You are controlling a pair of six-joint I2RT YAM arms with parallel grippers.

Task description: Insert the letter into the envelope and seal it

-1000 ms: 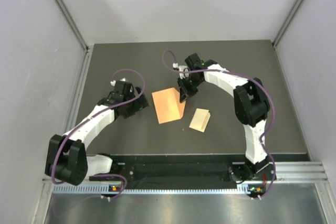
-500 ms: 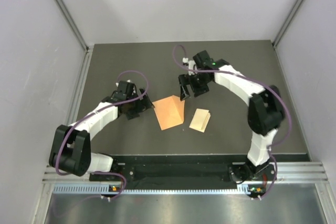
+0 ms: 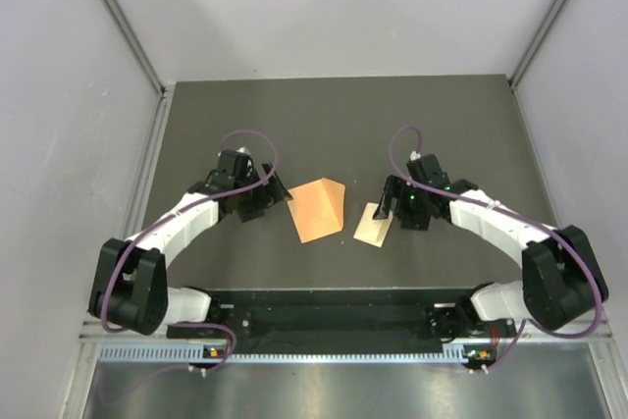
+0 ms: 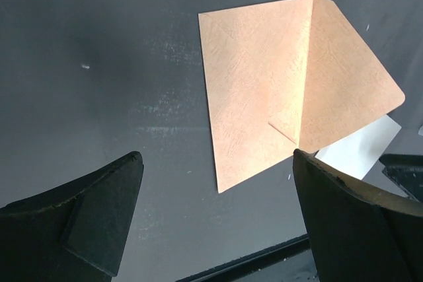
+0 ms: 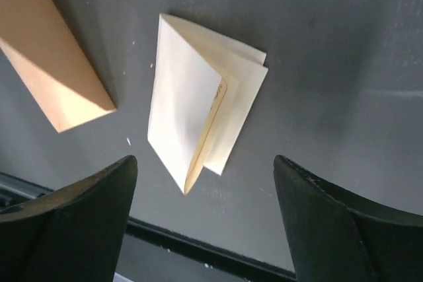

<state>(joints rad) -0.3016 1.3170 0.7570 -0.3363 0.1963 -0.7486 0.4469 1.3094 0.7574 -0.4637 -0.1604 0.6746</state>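
Dark table [image 3: 343, 115], right pincer [image 3: 394, 209] splayed above letter [image 5: 198, 117] — envelope [image 3: 316, 209] alongside.

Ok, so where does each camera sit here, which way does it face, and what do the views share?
Top external: fixed above and behind the arms, looking down at the table; both arms show whole, with the left gripper and right gripper open.
Left wrist: looks down past its own fingers at the envelope, flap open.
Right wrist: looks down past its own fingers at the folded letter.
Shared: envelope and letter show in all three views.
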